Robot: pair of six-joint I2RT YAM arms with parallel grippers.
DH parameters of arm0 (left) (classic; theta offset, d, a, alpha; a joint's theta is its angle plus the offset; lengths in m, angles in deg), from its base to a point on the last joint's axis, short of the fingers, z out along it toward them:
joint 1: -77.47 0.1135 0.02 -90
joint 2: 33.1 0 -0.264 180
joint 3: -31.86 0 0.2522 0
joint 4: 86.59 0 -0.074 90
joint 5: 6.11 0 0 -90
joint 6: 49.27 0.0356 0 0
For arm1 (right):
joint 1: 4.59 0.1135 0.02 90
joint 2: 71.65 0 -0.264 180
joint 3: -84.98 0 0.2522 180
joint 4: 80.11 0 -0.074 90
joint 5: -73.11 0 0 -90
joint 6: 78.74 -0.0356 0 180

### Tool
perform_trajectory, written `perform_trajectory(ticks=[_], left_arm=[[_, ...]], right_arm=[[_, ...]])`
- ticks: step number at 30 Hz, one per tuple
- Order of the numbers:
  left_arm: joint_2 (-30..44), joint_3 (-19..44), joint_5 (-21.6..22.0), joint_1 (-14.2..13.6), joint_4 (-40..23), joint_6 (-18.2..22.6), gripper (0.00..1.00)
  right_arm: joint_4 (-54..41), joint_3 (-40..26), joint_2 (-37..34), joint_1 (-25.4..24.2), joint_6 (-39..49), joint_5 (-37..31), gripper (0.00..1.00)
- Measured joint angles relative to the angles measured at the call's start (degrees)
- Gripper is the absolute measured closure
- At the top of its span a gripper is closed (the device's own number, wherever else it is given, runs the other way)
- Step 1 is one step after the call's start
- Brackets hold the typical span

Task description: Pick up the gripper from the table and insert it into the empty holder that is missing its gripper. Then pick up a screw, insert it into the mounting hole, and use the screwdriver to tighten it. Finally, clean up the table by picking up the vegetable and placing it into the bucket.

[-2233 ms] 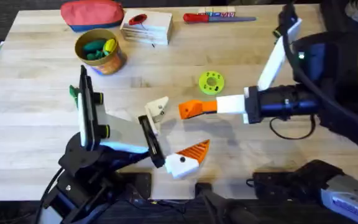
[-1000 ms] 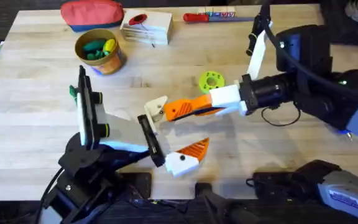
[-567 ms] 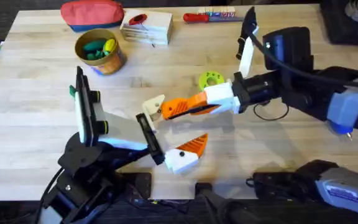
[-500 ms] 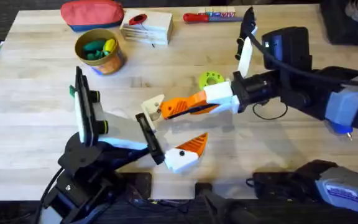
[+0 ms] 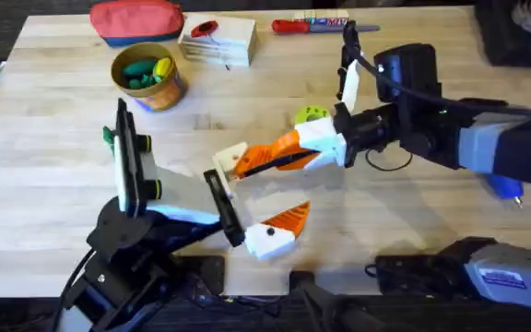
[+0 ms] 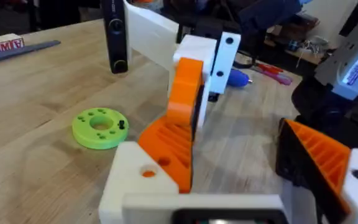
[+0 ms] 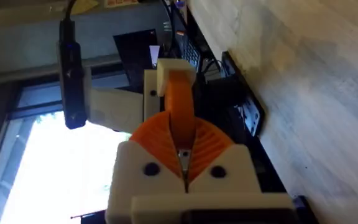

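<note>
Orange ribbed gripper (image 5: 267, 153) pinched in right pincer (image 5: 279, 154), against white holder (image 5: 231, 159).

Orange ribbed tip (image 6: 174, 146) pressed against white finger block (image 6: 140, 180) at near edge, ribbed face up. Other arm's white-and-orange fingers (image 6: 188, 84) clamp tip from above, coming from far side. Second block with orange ribbed tip (image 6: 322, 158) at near right, apart from first. Green disc with holes (image 6: 99, 127) lies left on wooden worktop (image 6: 36, 87). Blue tool (image 6: 238, 78) far behind fingers.
</note>
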Motion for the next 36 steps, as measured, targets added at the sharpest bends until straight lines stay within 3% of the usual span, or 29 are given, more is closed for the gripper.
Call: perform_trajectory(ticks=[19,36], left_arm=[[0.0,0.0,2.3,0.46,-0.09,-0.72,0.015],[0.74,0.0,2.48,0.79,-0.17,-2.6,0.015]], right_arm=[[8.52,0.0,-0.21,6.14,-4.37,-10.28,0.997],[11.23,-0.2,-3.35,6.52,-4.55,-10.56,0.998]])
